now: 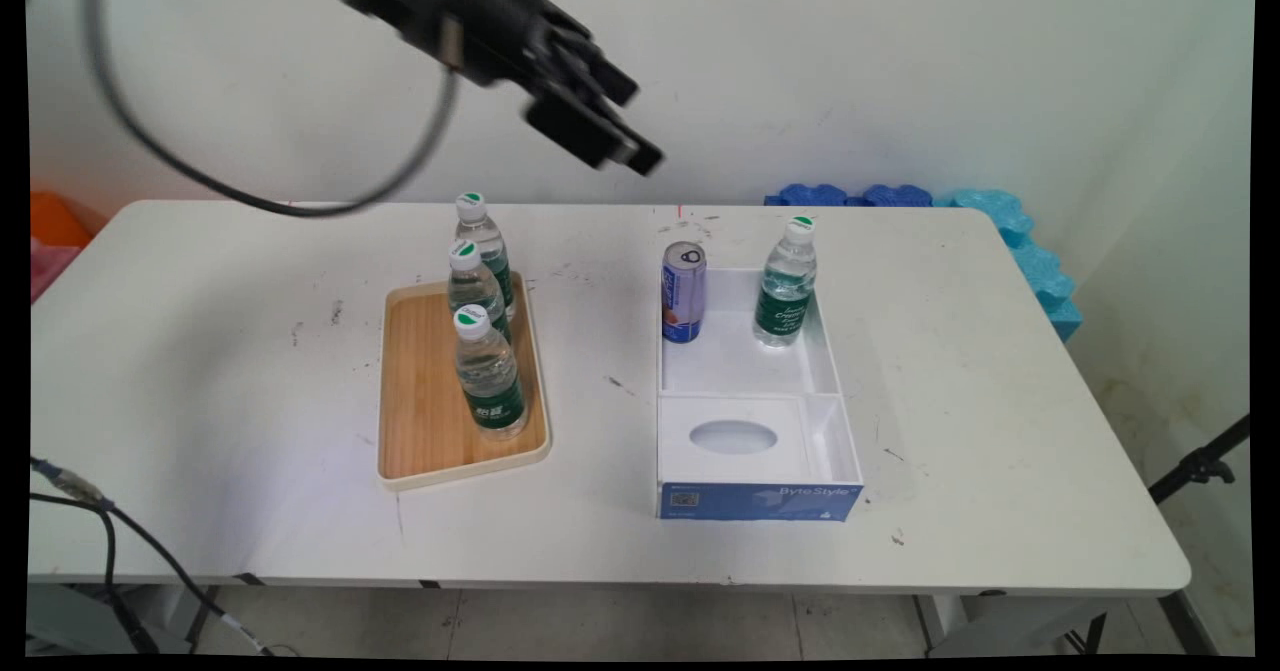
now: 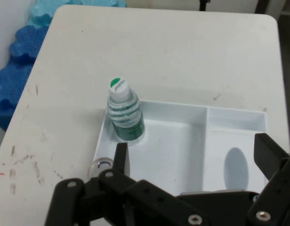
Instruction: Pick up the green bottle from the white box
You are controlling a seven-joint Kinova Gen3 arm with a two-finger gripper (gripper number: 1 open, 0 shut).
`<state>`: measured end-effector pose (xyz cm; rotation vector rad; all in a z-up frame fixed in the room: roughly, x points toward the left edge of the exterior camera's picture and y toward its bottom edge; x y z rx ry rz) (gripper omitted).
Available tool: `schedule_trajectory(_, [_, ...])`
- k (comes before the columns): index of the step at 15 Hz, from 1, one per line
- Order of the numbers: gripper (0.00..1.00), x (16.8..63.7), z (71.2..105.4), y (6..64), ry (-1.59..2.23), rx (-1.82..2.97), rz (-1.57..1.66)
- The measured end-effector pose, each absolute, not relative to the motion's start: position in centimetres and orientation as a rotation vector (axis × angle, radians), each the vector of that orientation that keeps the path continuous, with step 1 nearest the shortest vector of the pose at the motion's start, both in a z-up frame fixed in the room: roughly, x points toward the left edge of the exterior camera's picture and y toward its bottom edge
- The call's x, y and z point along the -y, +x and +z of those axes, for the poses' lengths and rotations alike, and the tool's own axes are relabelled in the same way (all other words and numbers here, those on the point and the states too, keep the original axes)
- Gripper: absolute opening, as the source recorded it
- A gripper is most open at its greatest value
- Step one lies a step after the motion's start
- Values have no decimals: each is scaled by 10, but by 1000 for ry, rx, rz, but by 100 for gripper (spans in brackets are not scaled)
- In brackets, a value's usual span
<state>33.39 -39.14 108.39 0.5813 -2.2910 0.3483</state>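
While the gripper (image 1: pixel 625 146) hangs high above the table (image 1: pixel 200 371), fingers apart and empty, a bottle (image 1: pixel 786 284) and can (image 1: pixel 683 292) stand in the white box (image 1: pixel 835 421). Three bottles (image 1: pixel 487 373) line the wooden tray (image 1: pixel 425 411).

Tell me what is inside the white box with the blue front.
In the white box, the far compartment holds a water bottle and a can, both upright. The near compartment holds a white insert with an oval hole; anything beneath that insert is hidden.

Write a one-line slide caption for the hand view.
Open gripper hovering empty above a white divided box that holds a water bottle and a can.
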Motion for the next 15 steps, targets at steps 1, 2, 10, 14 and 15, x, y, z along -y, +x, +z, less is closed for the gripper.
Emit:
schedule_trajectory(1, [100,401,1072,319,604,2296,352])
schedule_trajectory(2, [100,408,1065,311,619,2300,353])
schedule_trajectory(10, [100,459,1008,252,745,2339,354])
schedule_trajectory(14, [100,486,976,225,802,2355,342])
schedule_trajectory(15, [100,492,969,220,814,2359,337])
